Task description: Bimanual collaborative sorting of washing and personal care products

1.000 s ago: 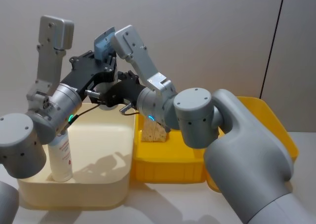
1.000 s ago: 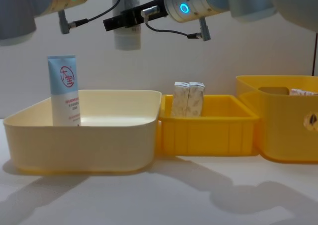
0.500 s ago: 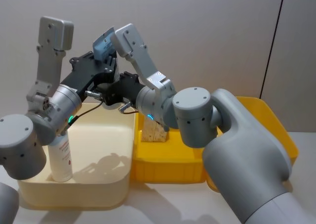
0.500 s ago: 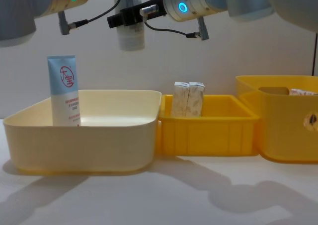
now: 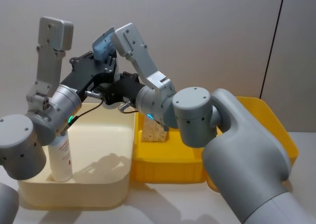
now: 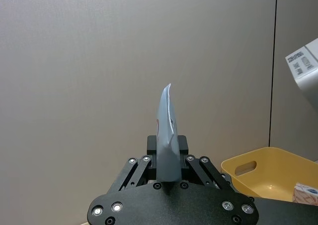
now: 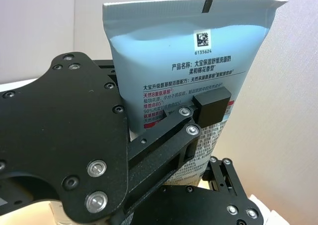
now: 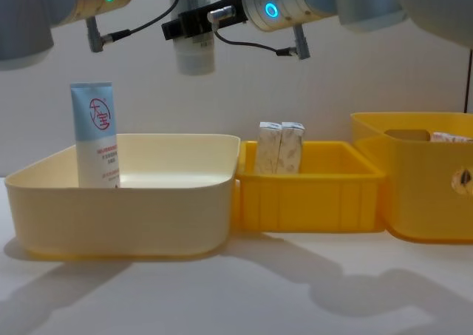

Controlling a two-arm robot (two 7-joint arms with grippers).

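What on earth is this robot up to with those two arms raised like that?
It is sorting toiletries. The left tool and right tool meet high above the cream bin, the left clamped on one pale blue tube, the right beside it, its grip unclear. Another tube already stands in that bin, and two white cartons stand in the yellow bin.

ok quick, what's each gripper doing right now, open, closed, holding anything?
Left gripper: closed on the raised tube, held above the cream bin.
Right gripper: beside the same tube; grip cannot be told.
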